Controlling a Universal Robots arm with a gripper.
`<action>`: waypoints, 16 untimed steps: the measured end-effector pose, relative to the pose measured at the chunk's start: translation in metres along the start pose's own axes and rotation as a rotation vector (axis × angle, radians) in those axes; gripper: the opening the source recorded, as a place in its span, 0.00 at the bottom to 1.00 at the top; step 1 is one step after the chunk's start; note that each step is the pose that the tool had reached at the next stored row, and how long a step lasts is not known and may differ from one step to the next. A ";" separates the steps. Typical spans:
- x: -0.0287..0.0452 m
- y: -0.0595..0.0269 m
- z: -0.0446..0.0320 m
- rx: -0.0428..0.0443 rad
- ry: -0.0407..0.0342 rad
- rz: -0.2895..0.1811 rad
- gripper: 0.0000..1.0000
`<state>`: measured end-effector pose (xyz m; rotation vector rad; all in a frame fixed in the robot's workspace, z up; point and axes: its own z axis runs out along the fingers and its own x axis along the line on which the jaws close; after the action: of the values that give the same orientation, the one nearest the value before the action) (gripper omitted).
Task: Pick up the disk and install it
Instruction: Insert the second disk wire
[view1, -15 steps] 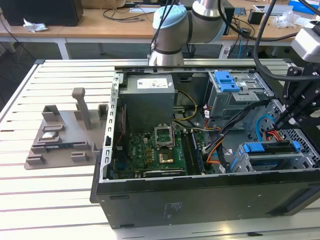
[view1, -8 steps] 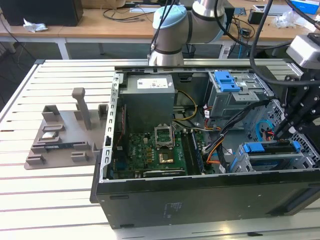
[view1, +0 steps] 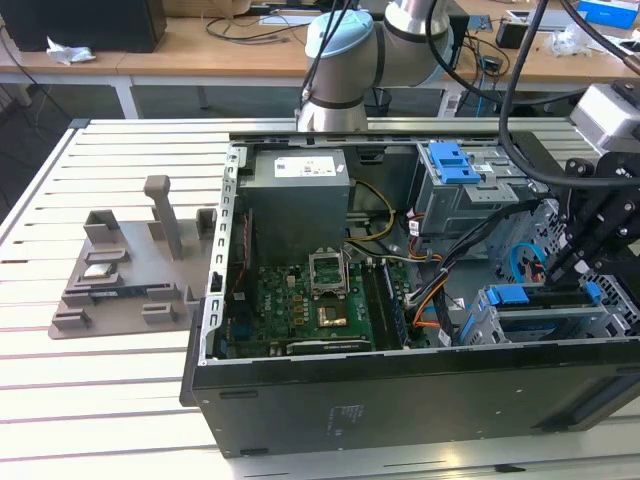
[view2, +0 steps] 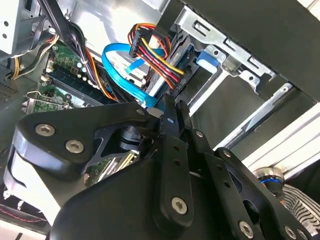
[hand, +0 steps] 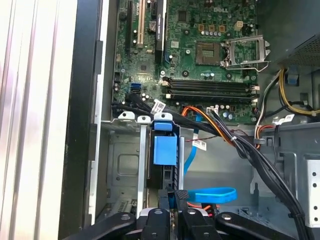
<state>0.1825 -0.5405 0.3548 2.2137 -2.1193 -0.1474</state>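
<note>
First wrist view, disk (hand: 165, 150) standing on edge in the metal drive cage (hand: 122, 165) beside the case wall (hand: 82, 125), claw (hand: 174, 200) closed on its near edge, blue cable (hand: 212, 195) and wire bundle (hand: 240, 145) crowding the free side.

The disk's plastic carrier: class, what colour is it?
Bright blue, clearest in the first wrist view on the disk.
</note>
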 end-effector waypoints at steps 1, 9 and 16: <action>-0.0002 -0.0002 0.0016 0.0000 0.0004 -0.004 0.16; -0.0010 -0.0011 0.0076 -0.0003 0.0011 -0.023 0.16; -0.0010 -0.0017 0.0100 -0.0006 0.0021 -0.035 0.16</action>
<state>0.1830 -0.5392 0.3447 2.2503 -2.0801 -0.1476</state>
